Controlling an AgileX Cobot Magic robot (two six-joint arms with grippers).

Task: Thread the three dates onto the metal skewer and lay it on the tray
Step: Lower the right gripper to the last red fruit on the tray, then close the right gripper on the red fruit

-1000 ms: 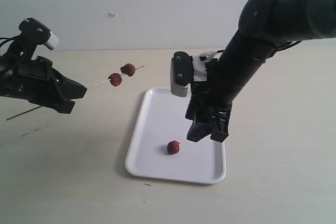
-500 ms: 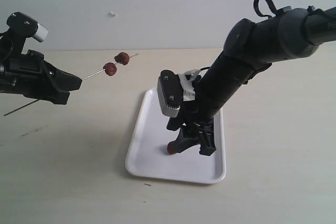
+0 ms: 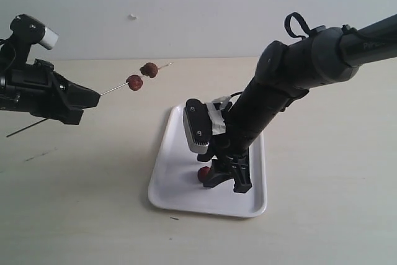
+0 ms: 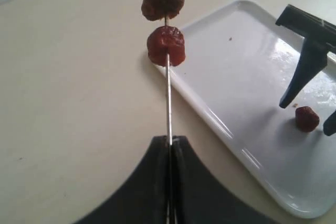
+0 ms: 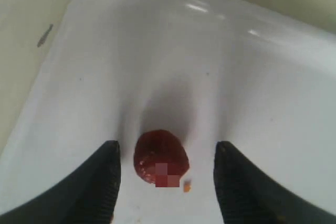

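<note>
Right claw [image 3: 224,184]: spread open, dropped from above the tray [image 3: 169,181] down onto its floor within the last second; fingers [image 5: 102,182] now flanking the loose date [image 5: 160,163], one on each side, not yet pinching.
Left claw [image 3: 87,100]: clenched on the metal skewer [image 3: 115,90], holding it aloft over the bench [image 3: 322,209], slightly higher than a second ago.
Threaded fruit: inner date [image 3: 134,82] and outer date [image 3: 149,70] close together near the skewer's free tip, well apart from the tray.
Loose date: lying on the tray floor near one short end, between the open fingers.
Meaning: two of three threaded; pick-up of the last apparently about to begin.
Next: likely a gentle close, a lift, then a carry to the skewer tip.
Risk: small round fruit on smooth plastic, liable to roll or squirt out under a hard squeeze.
</note>
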